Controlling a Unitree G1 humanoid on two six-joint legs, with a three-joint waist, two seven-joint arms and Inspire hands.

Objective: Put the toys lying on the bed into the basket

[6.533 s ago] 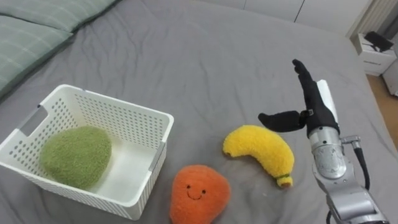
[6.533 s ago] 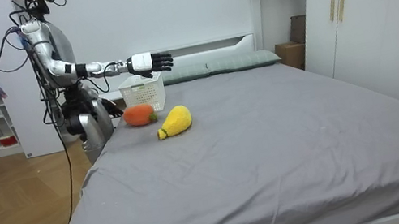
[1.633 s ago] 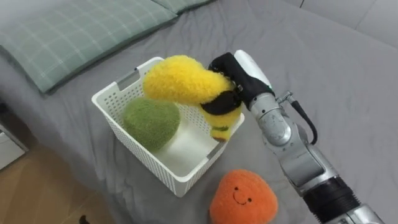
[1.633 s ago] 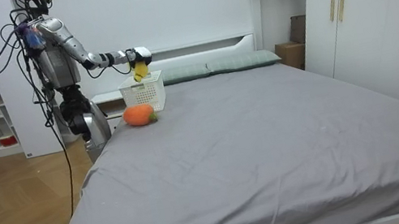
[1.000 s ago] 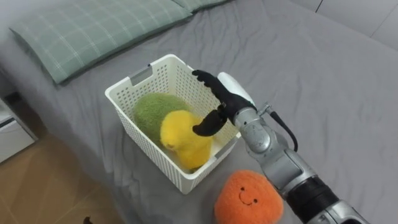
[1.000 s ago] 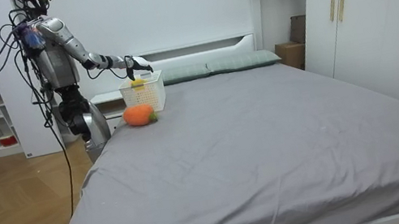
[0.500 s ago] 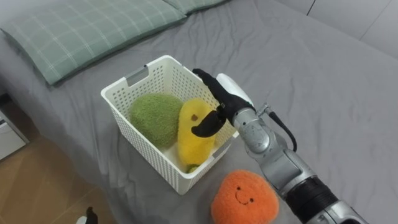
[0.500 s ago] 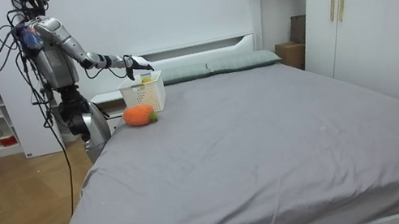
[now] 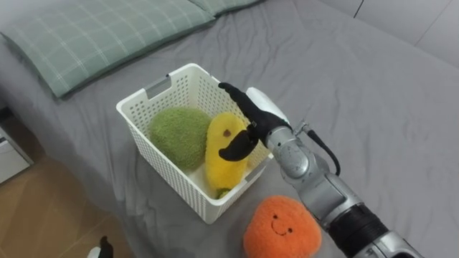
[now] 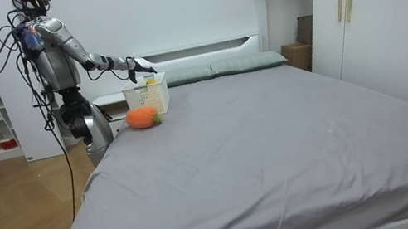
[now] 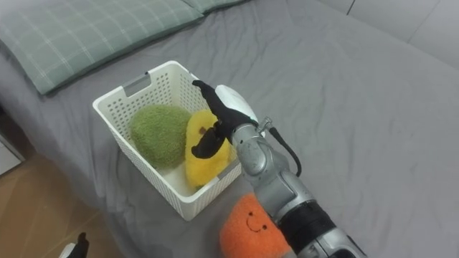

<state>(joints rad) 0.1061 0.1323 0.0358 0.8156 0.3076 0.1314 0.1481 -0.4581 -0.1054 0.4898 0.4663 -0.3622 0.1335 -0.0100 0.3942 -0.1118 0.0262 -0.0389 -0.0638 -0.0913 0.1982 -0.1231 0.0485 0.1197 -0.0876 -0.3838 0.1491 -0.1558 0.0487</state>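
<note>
Stood upright at the room view's left, body facing that view's right. Held the right arm stretched forward, upper arm sloping down from the shoulder, forearm running nearly level beyond a slightly bent elbow. Came into the eye views from the lower right with that arm, dark sleeve at the bottom edge, silver forearm slanting up toward the middle, wrist straight in line with it. Showed the right hand (image 9: 252,120) opened out: white back turned upward and to the right, dark fingers straight, a little spread, pointing up and left. Hung the thumb below, well apart from the fingers, tip bent inward. Clasped nothing.
</note>
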